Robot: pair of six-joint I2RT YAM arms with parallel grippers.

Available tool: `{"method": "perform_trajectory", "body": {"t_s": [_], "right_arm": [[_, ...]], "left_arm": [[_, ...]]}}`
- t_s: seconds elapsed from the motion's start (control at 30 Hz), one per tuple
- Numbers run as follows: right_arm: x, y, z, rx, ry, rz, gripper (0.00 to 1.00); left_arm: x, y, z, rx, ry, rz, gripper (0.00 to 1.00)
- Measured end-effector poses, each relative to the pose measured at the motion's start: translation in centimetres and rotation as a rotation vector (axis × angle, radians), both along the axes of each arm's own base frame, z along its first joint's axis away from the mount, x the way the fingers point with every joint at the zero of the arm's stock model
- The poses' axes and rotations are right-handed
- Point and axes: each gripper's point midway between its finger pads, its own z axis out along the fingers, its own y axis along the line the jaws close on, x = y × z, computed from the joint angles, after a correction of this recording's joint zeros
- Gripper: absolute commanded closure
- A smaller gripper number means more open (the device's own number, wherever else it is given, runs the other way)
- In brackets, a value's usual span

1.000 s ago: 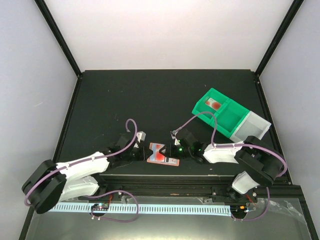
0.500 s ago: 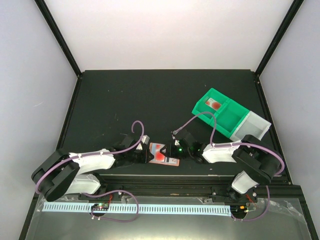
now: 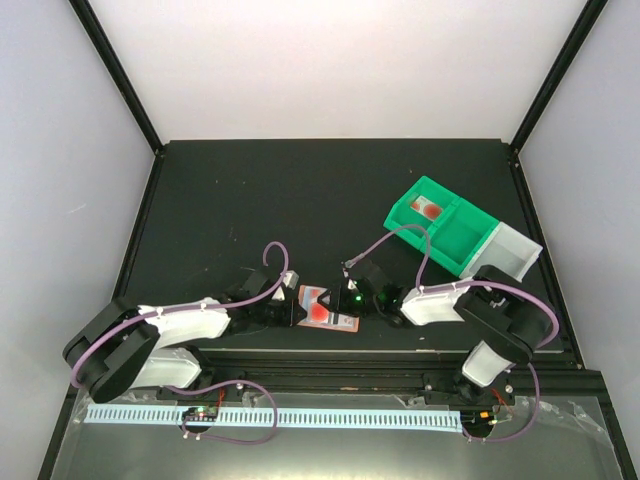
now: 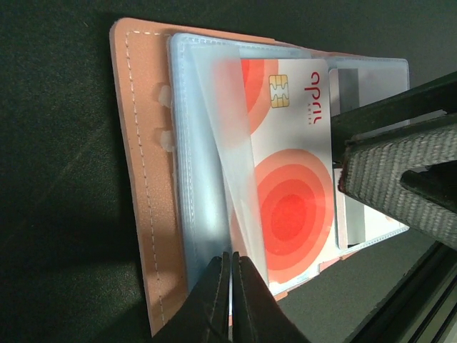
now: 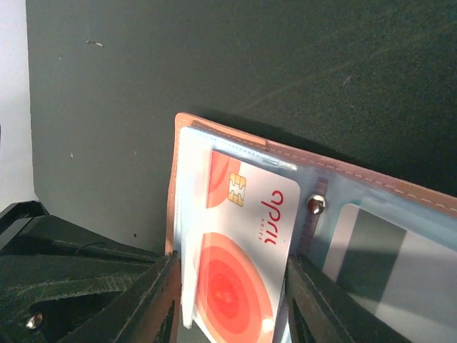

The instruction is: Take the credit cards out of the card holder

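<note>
**A:** From above, where's the card holder?

**B:** The card holder (image 3: 322, 312) lies open and flat on the black worktop (image 3: 300, 200), at the near edge, btw. the two arms. L jaws reach in at its left end, R jaws at its right end. A green bin (image 3: 440, 228) sits well apart, back-right.

**A:** And the L wrist cam?

**B:** It shows the pink holder (image 4: 139, 186) w/ clear sleeves inside. A credit card (image 4: 300, 186), white w/ red-orange circles and a chip, sits in a sleeve. A frosted flap (image 4: 225, 143) lies tilted across it. L jaws have their tips pressed together, no gap, right at the flap's lower end. Can't tell if they pinch it. One R finger (image 4: 385, 179) is down just beside the card's far edge.

**A:** R wrist cam?

**B:** The same card (image 5: 243, 243) runs down btw. the R fingers (image 5: 161, 300), one beside its right long edge, the other clear of its left. R jaws stand part-way apart, w/ the card filling most of the gap. They're only straddling it, not squeezing it. A snap stud (image 5: 314, 205) is just beside the card. Past it, a second card (image 5: 371, 250) w/ a dark stripe sits in the next pocket.
</note>
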Motion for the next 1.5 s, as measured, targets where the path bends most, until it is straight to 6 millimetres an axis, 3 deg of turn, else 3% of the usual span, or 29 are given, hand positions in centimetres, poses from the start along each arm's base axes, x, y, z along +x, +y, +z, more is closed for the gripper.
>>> {"method": "perform_trajectory", "body": {"t_s": [0.37, 0.57, 0.8, 0.9, 1.0, 1.07, 1.2, 1.33, 1.5], "right_arm": [[-0.2, 0.0, -0.3, 0.019, 0.009, -0.003, 0.99], [0.0, 0.2, 0.9, 0.056, -0.032, 0.002, 0.99], [-0.2, -1.8, 1.7, 0.035, -0.075, -0.037, 0.99], [0.2, -2.4, 2.8, 0.027, -0.116, -0.051, 0.99], [0.5, -3.0, 3.8, 0.018, -0.155, -0.050, 0.99], [0.4, -3.4, 4.5, 0.012, -0.185, -0.034, 0.99], [-0.5, -4.0, 6.7, 0.009, -0.264, 0.044, 0.99], [-2.2, -4.5, 9.6, 0.041, -0.360, 0.151, 0.99], [-4.7, -4.8, 13.5, 0.102, -0.473, 0.296, 0.99]], "left_arm": [[0.2, -0.3, 0.0, -0.012, -0.005, -0.003, 0.94], [0.2, -0.3, 0.0, -0.011, -0.005, -0.002, 0.92], [0.5, -0.2, 0.0, -0.005, -0.011, 0.011, 0.91], [0.4, -0.2, 0.1, -0.008, -0.012, 0.016, 0.84], [0.4, 0.0, 0.7, -0.015, -0.017, 0.025, 0.67], [0.3, 0.1, 1.4, -0.027, -0.030, 0.027, 0.53], [0.4, 0.1, 3.8, -0.071, -0.083, 0.029, 0.37], [0.4, -0.3, 7.1, -0.140, -0.162, 0.000, 0.28], [-0.1, -0.9, 12.2, -0.246, -0.298, -0.072, 0.25]]}}
